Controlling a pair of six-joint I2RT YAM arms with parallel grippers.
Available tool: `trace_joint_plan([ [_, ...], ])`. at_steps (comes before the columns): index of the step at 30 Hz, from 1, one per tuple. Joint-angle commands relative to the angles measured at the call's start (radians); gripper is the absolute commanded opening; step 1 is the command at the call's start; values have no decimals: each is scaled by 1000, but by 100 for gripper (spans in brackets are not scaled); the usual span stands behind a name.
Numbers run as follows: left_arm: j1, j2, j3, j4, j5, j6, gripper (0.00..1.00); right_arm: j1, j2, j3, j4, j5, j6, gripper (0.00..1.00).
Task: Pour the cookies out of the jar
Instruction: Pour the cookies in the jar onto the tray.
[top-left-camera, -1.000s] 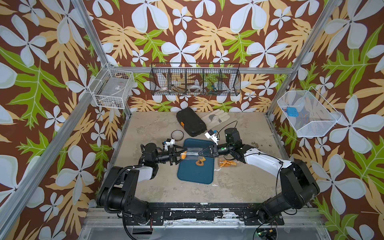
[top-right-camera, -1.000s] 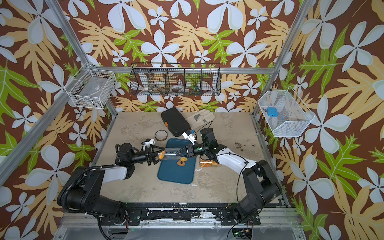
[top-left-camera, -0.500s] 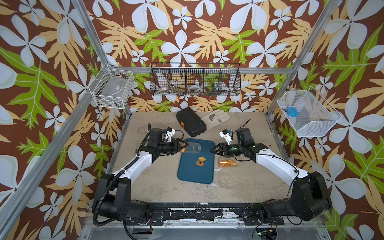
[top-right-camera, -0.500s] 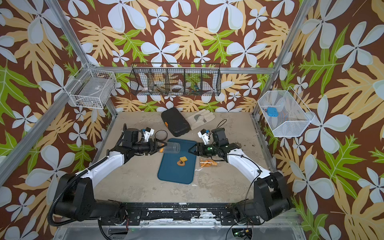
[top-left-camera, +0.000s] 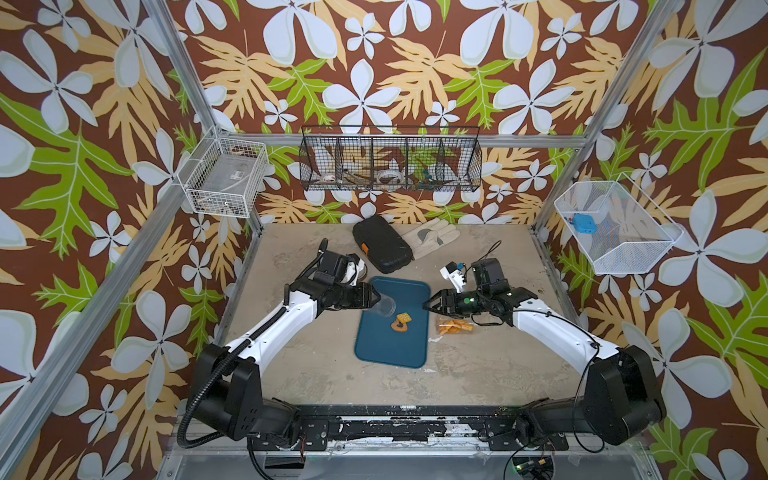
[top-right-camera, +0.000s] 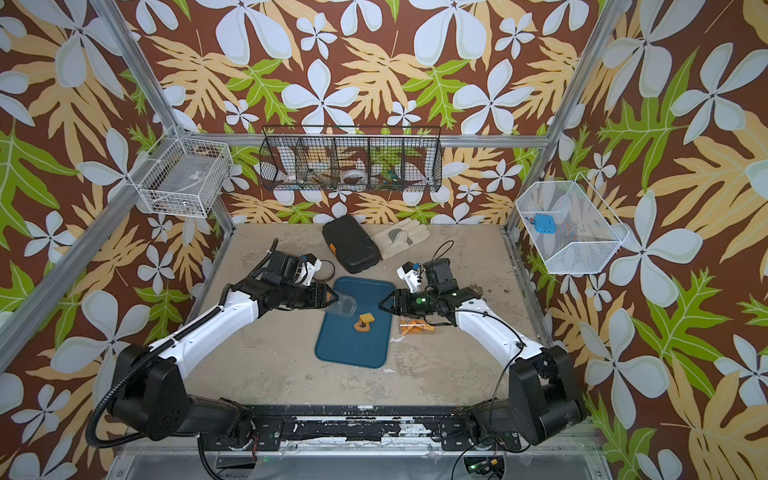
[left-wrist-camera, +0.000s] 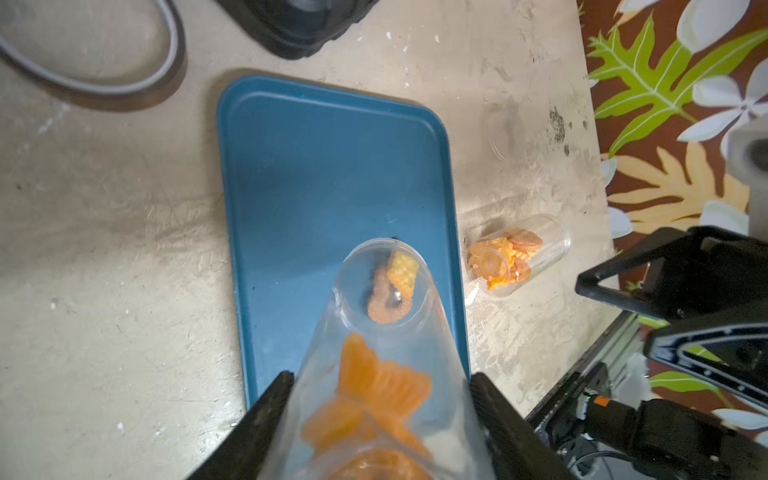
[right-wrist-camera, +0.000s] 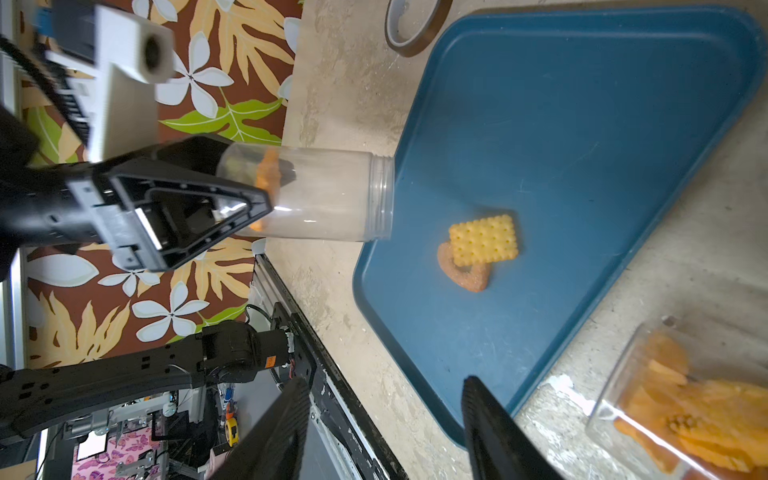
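Note:
My left gripper is shut on a clear jar, held tilted with its open mouth pointing down over the blue tray. Orange cookies sit deep in the jar near the fingers. A ridged yellow rectangle lies on the tray, on top of a brown heart-like cookie. My right gripper is open and empty over the tray's right edge.
A second clear container of orange biscuits lies on the table right of the tray. A tape roll, a black case and a glove lie behind it.
The right gripper let go of the jar, opened and drew back to the right. The left arm rose with the jar, then dipped its mouth toward the tray.

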Motion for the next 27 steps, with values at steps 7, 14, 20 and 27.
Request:
trace_joint_plan([
  [7,-17,64,-86,-60,-104,58,57,-1,-11,-3,22,8,4,60],
  [14,-15,-1,-54,-18,-125,35,58,-1,-14,-23,43,2,19,60],
  [20,-15,-2,-43,-30,-88,23,59,0,-19,-14,26,8,6,60],
  [27,68,-69,-54,16,47,-42,60,0,-27,1,-44,61,-23,61],
])
